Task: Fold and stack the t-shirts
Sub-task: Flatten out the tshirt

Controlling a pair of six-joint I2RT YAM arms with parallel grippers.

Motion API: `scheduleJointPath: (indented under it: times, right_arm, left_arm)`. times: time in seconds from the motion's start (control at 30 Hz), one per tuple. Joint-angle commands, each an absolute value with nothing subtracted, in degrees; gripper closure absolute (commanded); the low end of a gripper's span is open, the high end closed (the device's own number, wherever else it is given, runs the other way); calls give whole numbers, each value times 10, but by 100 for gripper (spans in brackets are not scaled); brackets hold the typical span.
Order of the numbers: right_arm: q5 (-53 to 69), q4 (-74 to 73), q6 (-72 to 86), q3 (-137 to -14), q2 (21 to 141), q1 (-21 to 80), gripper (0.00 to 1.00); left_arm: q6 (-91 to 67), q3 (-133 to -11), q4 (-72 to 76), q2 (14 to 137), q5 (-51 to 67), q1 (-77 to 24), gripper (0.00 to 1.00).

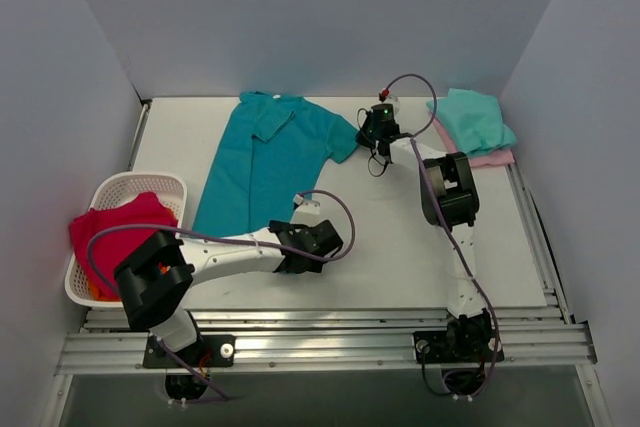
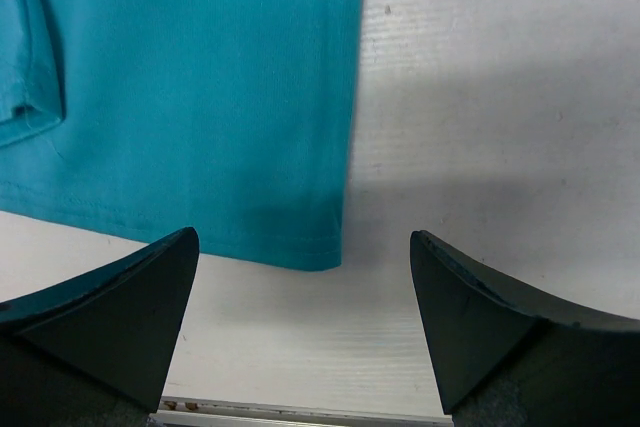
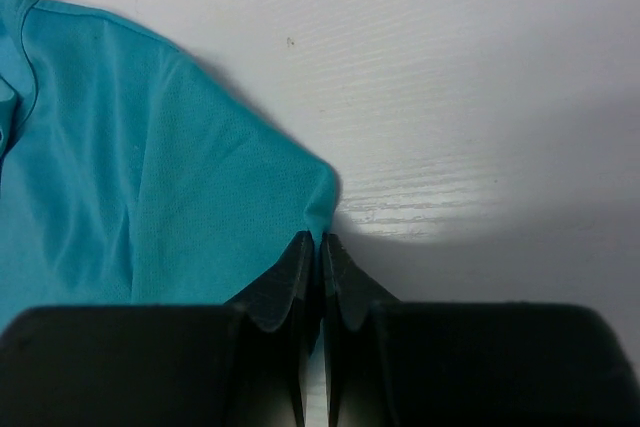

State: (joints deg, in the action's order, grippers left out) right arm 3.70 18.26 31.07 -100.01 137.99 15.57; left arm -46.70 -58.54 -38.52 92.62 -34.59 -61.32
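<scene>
**Inspector:** As things lie on the table (image 1: 400, 247), where is the teal shirt (image 1: 262, 172)?

**Assessor:** Flat on the far left-centre of the table, collar toward the back wall, hem toward the arms. Its left side appears folded in over the body. The other sleeve (image 1: 338, 140) sticks out to the right.

**Inspector:** Right gripper (image 3: 321, 239)?

**Assessor:** Jaws together, pinched on the outer corner of that sleeve. The wrist view shows the cloth drawn down into the fingertips, with bare table to their right.

**Inspector:** Left gripper (image 2: 302, 237)?

**Assessor:** Jaws wide apart, holding nothing. It hangs over the near right corner of the hem (image 2: 240, 242). In its wrist view that corner lies flat on the table, between the two fingers. Whether the fingers touch the table, I cannot tell.

**Inspector:** The other shirts?

**Assessor:** The mint shirt (image 1: 472, 119) is folded at the far right corner of the table. It rests on the pink shirt (image 1: 492, 158), of which only the near edge shows. Both lie just beyond the right arm's elbow and well apart from the left gripper.

**Inspector:** Anything else noted?

**Assessor:** A white basket (image 1: 150, 182) stands at the left edge, near the teal shirt's hem but not touching it. A red cloth (image 1: 118, 232) lies in it, bulging over the rim on the left side.
</scene>
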Motion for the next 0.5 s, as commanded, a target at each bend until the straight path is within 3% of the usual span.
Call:
scheduleJointPath:
  times: [0.0, 0.47]
  right_arm:
    - [42, 200, 311, -994, 1333, 145, 100]
    - [47, 207, 313, -983, 1331, 137, 100]
  left_arm:
    - [-529, -588, -424, 946, -370, -630, 4]
    - [-555, -612, -442, 1023, -388, -645, 1]
